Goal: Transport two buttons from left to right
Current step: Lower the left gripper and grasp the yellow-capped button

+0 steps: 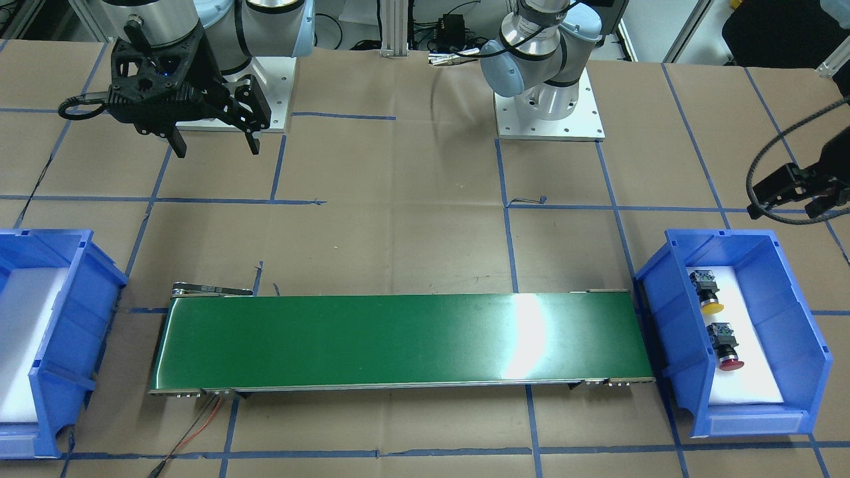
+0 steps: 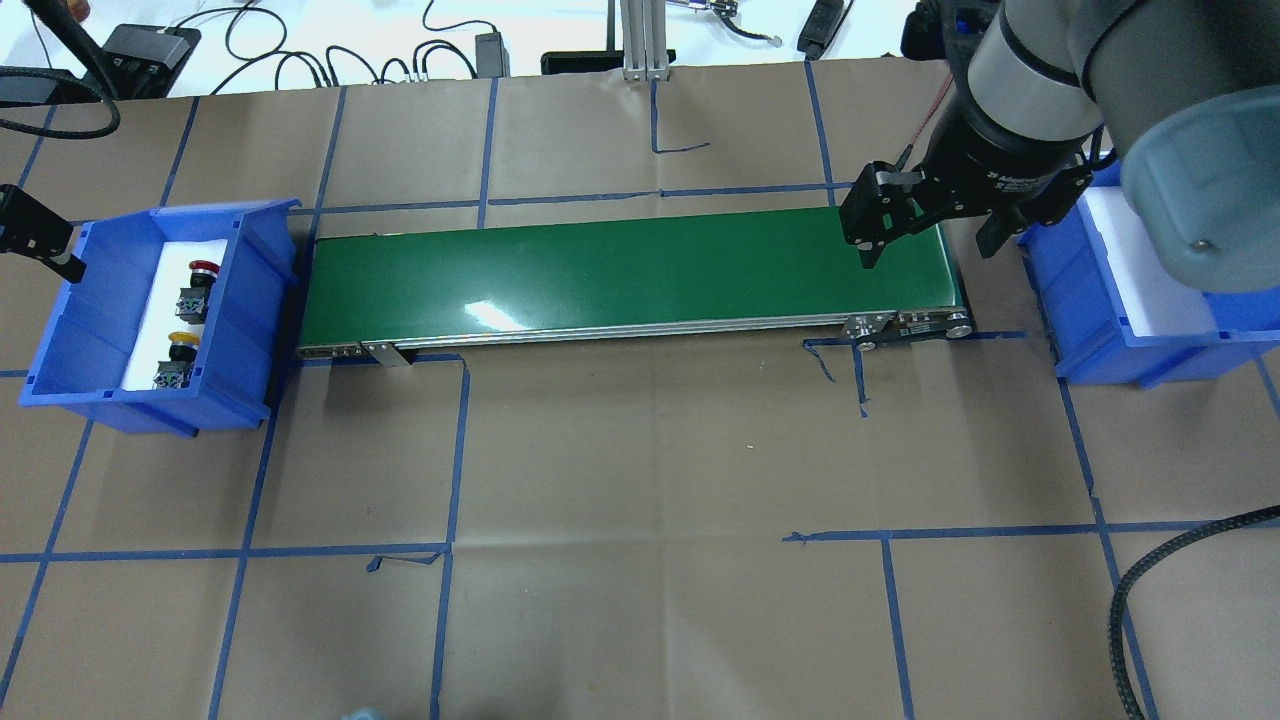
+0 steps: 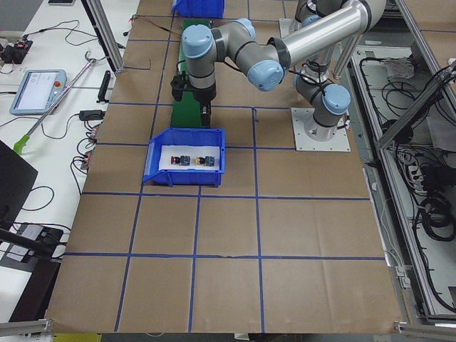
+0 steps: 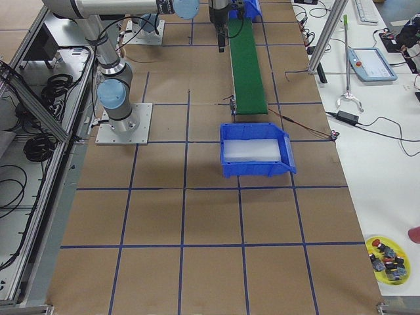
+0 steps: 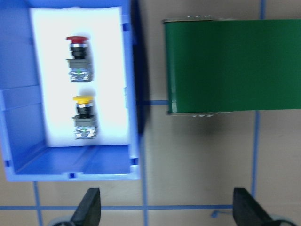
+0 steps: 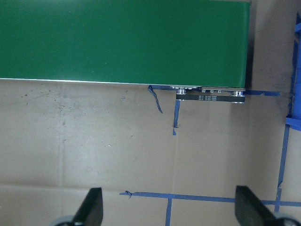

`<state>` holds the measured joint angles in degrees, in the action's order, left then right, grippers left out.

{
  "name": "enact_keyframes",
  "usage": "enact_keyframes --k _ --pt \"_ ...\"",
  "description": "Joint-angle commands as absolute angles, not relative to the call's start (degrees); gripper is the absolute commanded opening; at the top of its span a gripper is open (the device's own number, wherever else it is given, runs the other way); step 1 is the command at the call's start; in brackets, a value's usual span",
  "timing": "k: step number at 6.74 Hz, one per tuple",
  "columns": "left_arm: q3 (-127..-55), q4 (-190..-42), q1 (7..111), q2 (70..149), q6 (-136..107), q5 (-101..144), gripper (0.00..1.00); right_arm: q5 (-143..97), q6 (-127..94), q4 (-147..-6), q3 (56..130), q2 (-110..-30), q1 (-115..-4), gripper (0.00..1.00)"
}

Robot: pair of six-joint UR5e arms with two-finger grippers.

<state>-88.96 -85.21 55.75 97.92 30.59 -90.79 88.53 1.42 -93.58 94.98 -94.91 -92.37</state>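
The red button [image 5: 77, 52] and the yellow button [image 5: 83, 114] lie side by side on white foam in the left blue bin [image 5: 133, 117]. They also show in the overhead view, red [image 2: 201, 283] and yellow [image 2: 178, 355], and in the front view, yellow [image 1: 707, 292] and red [image 1: 725, 345]. My left gripper [image 5: 168, 209] is open and empty, held high beside this bin and touching nothing; it shows at the overhead view's left edge [image 2: 40, 240]. My right gripper [image 6: 169, 209] is open and empty, high above the table beside the right end of the green conveyor [image 2: 630, 275].
The right blue bin [image 2: 1110, 320] with white foam [image 4: 252, 151] stands past the conveyor's right end and holds no buttons. The green belt [image 1: 398, 342] is bare. Brown paper with blue tape lines covers the table. A red wire [image 1: 199, 425] trails from the conveyor.
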Motion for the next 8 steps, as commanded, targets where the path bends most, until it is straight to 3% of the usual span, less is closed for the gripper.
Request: enact_keyframes --k 1,8 --pt "-89.29 -82.36 55.19 100.62 28.22 -90.70 1.00 88.51 1.41 -93.43 95.01 -94.83 -92.37 1.00" --pt "-100.62 -57.04 57.92 110.83 29.53 -90.79 1.00 88.42 1.49 -93.52 95.01 -94.66 -92.29 1.00"
